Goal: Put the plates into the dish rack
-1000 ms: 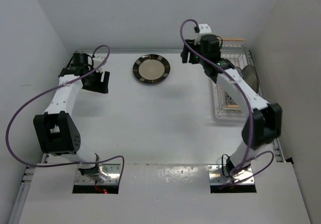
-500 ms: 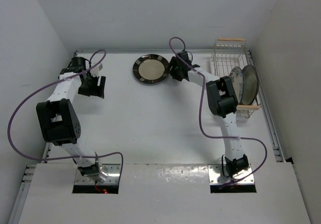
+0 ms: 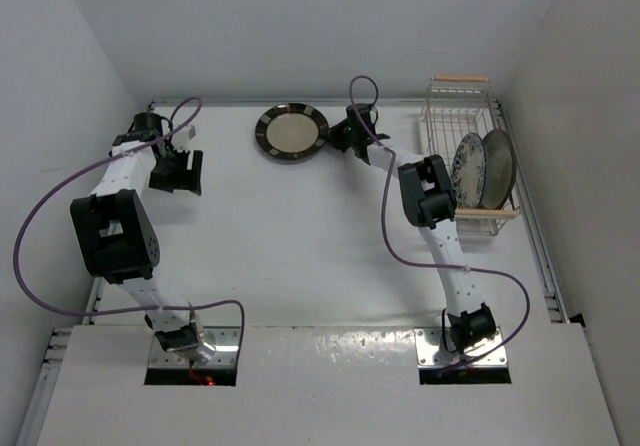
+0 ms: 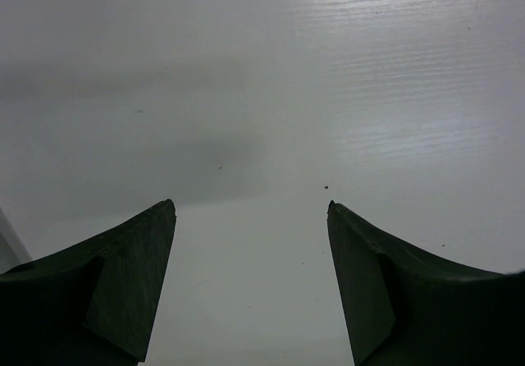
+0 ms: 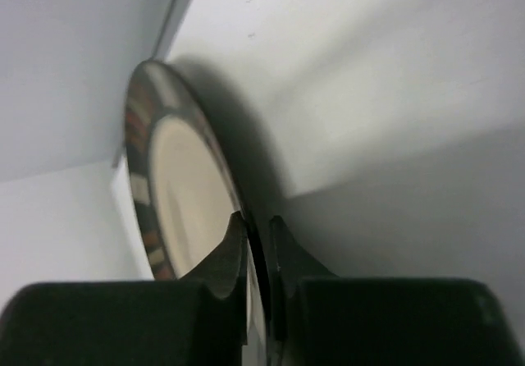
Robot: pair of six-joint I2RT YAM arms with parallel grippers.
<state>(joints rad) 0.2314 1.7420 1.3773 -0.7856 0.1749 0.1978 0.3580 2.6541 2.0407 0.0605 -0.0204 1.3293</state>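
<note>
While the right gripper [image 3: 338,136] reaches out to the far edge of the worktop [image 3: 300,256], its 2 fingers [image 5: 221,255] are pinched together on the right-hand rim of the brown-rimmed plate [image 3: 291,132]. In the right wrist view the thin rim runs down between the 2 fingertips, 1 on the beige face and 1 on the underside. That plate sits near the middle of the far edge, close to the back wall; from above it looks round and flat, but whether the gripped side is raised off the worktop cannot be told.

The dish rack [image 3: 463,106] stands in the far right corner with its long side along the right edge; it has a wooden handle [image 3: 460,79] at its far end and another at its near end. 2 plates stand on edge in the near half of the rack, the floral plate [image 3: 468,169] on the left and the grey-rimmed plate [image 3: 497,168] just beside it on the right.

The left gripper [image 3: 178,171] hangs near the far left corner, well apart from all 3 plates; its jaws stand wide apart, and the left wrist view shows only bare white worktop between them.
</note>
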